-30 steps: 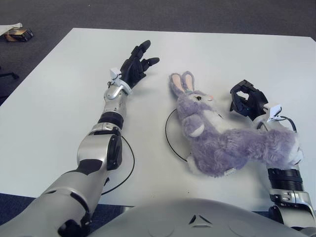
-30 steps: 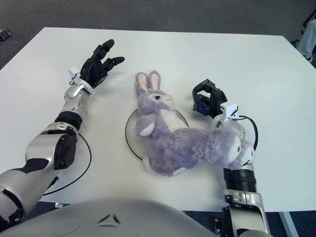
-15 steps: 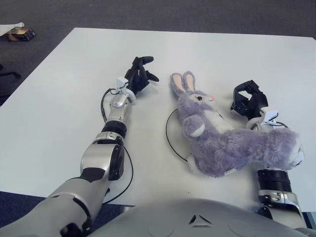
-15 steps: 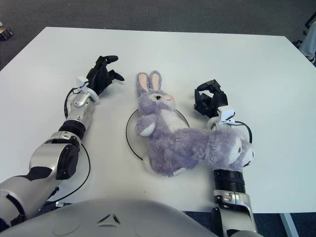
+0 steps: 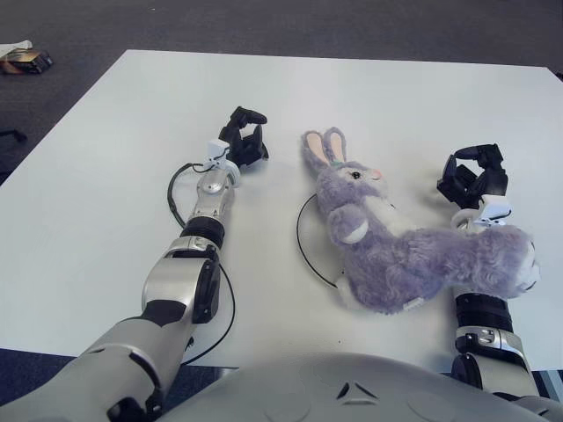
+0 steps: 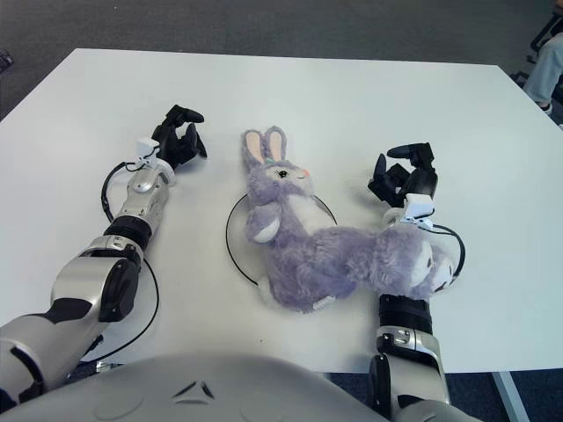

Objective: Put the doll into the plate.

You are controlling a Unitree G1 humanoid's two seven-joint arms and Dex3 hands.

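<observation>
Lying: the doll (image 6: pixel 325 246), a grey-purple plush rabbit, is sprawling on the white bench (image 6: pixel 79 123), head and ears toward the far edge, feet trailing toward the robot's right.
Long axis: running diagonally, from the ears at the far left down to the feet at the near right.
Plate (image 6: pixel 230 242): showing only as a thin dark ring under the rabbit's chest and head; the front half is sitting over it, the hindquarters are hanging well outside the ring.
Right hand (image 6: pixel 403 180): sitting just beyond the rabbit's feet, the forearm passing beneath the plush; fingers (image 6: pixel 400 152) are curling inward and gripping nothing.
Left hand (image 6: pixel 176 141): showing well to the left of the rabbit's ears, apart from it; fingers are bunching together, empty.
Nearer hand: the right, since the overhanging feet are lying across its own wrist.
Relation that matters: the part still off the plate is lying toward the robot from the right fingers, so my judgement is that the hindquarters are needing a sweep leftward, onto the ring.
Risk: the soft body is likely folding rather than sliding.
</observation>
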